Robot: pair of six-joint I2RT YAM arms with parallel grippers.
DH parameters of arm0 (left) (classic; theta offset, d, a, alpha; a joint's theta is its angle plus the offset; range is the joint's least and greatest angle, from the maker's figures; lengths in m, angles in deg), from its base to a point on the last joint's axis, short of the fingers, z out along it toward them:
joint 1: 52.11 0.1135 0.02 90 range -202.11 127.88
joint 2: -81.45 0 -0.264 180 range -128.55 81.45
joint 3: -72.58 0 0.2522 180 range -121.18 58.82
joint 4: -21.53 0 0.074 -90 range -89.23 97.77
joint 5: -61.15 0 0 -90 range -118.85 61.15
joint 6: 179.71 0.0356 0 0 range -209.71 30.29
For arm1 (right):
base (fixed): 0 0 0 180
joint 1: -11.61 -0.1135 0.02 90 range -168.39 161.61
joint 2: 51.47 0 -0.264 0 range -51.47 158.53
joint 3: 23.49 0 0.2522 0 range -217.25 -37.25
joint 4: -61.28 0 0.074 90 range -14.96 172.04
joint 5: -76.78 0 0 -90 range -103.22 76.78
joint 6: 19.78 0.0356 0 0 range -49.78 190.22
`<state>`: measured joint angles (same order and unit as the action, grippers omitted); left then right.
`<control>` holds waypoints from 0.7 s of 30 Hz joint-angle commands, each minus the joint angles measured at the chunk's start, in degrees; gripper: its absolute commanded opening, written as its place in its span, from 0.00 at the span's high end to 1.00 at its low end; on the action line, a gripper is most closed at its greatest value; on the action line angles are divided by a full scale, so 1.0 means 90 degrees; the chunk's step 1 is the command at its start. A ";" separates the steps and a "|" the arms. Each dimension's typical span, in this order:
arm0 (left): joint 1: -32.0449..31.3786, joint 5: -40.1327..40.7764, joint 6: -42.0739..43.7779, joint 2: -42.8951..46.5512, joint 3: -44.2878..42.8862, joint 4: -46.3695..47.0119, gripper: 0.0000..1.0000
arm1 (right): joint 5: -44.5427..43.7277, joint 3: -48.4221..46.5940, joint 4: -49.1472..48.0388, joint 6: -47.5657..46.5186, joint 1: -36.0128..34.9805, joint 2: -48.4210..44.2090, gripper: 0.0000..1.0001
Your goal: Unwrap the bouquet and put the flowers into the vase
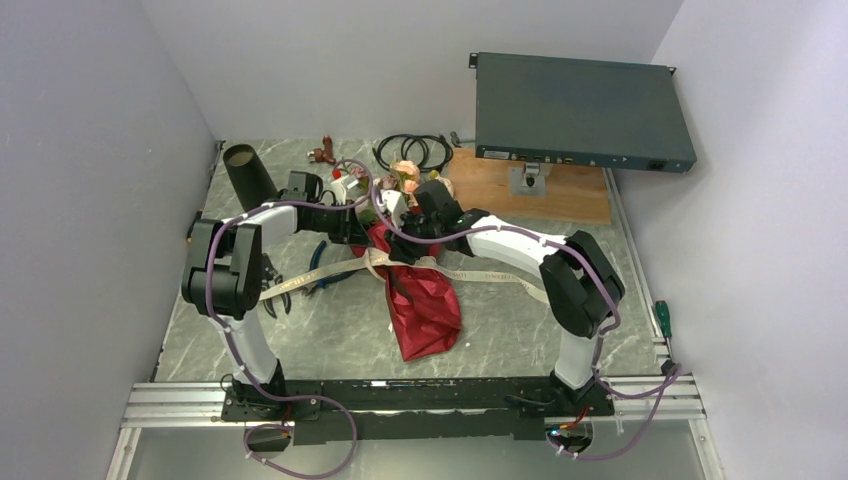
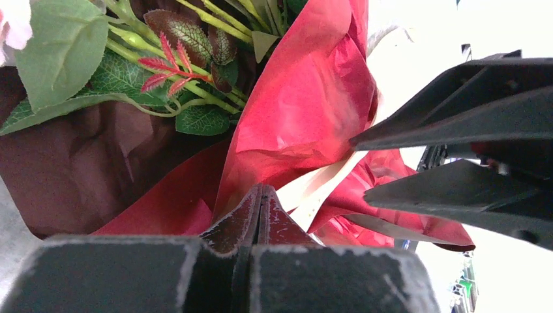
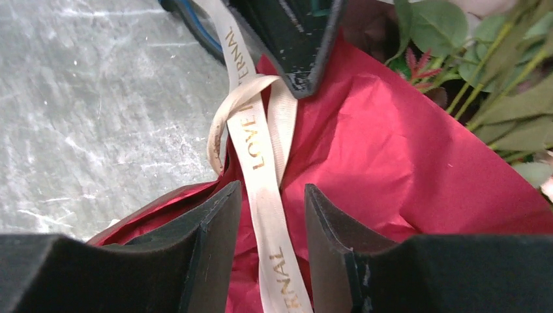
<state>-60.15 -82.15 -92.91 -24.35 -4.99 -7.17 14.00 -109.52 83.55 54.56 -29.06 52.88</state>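
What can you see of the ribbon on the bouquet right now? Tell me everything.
The ribbon is a flat, cream, woven-looking band printed with gold capitals; "LOVE" reads clearly. It looks loose rather than knotted tight. One loop curls right at the tip of the shut left gripper. A strand runs down over the red paper and passes between the fingers of the open right gripper, apparently without touching them. From above, its tails trail left and right across the marble table.
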 commanded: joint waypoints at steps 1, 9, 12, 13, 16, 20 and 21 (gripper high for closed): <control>0.0032 -0.0309 -0.0114 -0.0073 -0.0299 -0.0019 1.00 | -0.0143 -0.0264 -0.0156 -0.0741 -0.0159 0.0194 0.57; 0.0053 -0.0268 -0.0089 -0.0187 -0.0358 -0.0157 1.00 | -0.0183 -0.0332 0.0044 -0.0962 -0.0325 0.0496 0.59; 0.0053 -0.0222 -0.0034 -0.0188 -0.0380 -0.0225 1.00 | -0.0327 -0.0315 0.0021 -0.1004 -0.0325 0.0502 0.68; 0.0058 -0.0212 -0.0013 -0.0188 -0.0390 -0.0254 1.00 | -0.0360 -0.0324 0.0034 -0.1004 -0.0325 0.0483 0.71; 0.0096 -0.0175 0.0047 -0.0188 -0.0406 -0.0323 1.00 | -0.0389 -0.0341 0.0079 -0.0949 -0.0325 0.0339 0.79; 0.0190 -0.0087 0.0152 -0.0162 -0.0442 -0.0433 1.00 | -0.0431 -0.0276 0.0086 -0.0876 -0.0311 0.0085 0.81; 0.0220 -0.0072 0.0180 -0.0143 -0.0455 -0.0477 1.00 | -0.0448 -0.0271 0.0125 -0.0854 -0.0299 0.0026 0.81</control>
<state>-59.32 -82.79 -93.33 -26.07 -6.90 -10.25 10.72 -110.39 84.58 47.10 -31.81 57.26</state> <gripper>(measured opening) 0.009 0.198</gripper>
